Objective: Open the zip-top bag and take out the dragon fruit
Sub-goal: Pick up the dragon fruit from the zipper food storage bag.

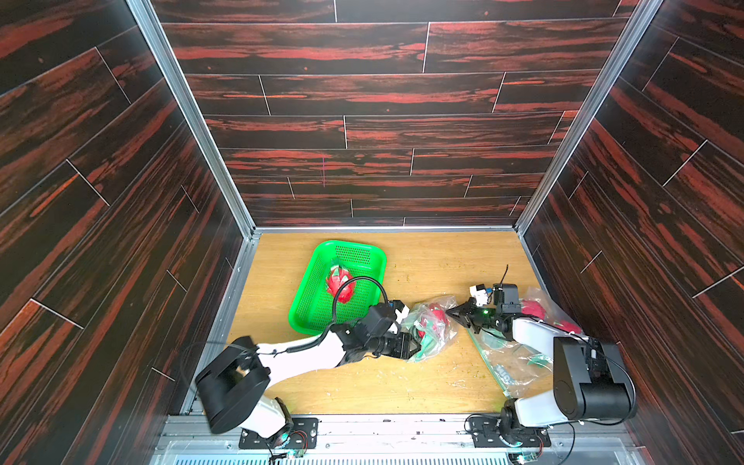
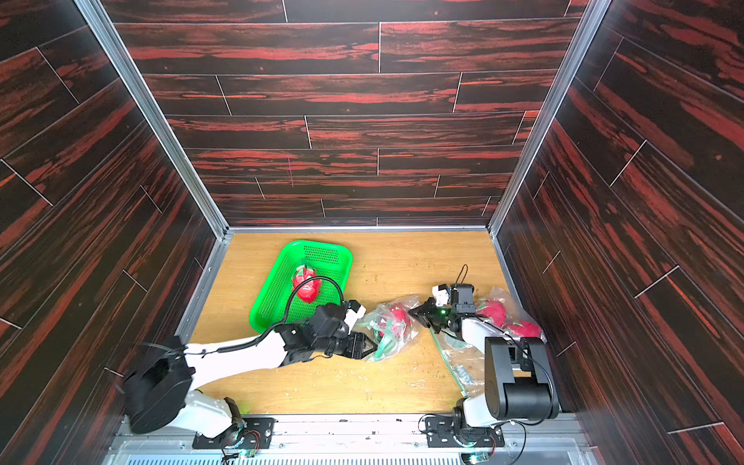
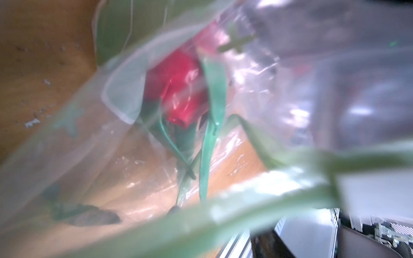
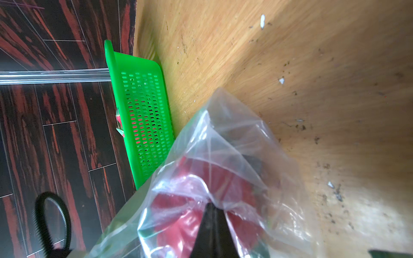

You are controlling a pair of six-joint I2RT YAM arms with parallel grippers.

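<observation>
Crumpled clear bag point(image 1: 439, 337) at lower centre holds a red, green-scaled dragon fruit point(image 1: 438, 315); second fruit point(image 1: 341, 284) lies upper left; two others point(image 1: 533, 309) far right.

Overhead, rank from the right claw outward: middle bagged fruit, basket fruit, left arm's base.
1. Bagged dragon fruit, right at the right gripper tips.
2. Dragon fruit in the green basket, back left.
3. Left arm's base, front-left edge.

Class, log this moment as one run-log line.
left gripper: at zip-top bag mouth, grip unclear | right gripper: shut on bag | bagged dragon fruit: inside | green basket: loose dragon fruit
</observation>
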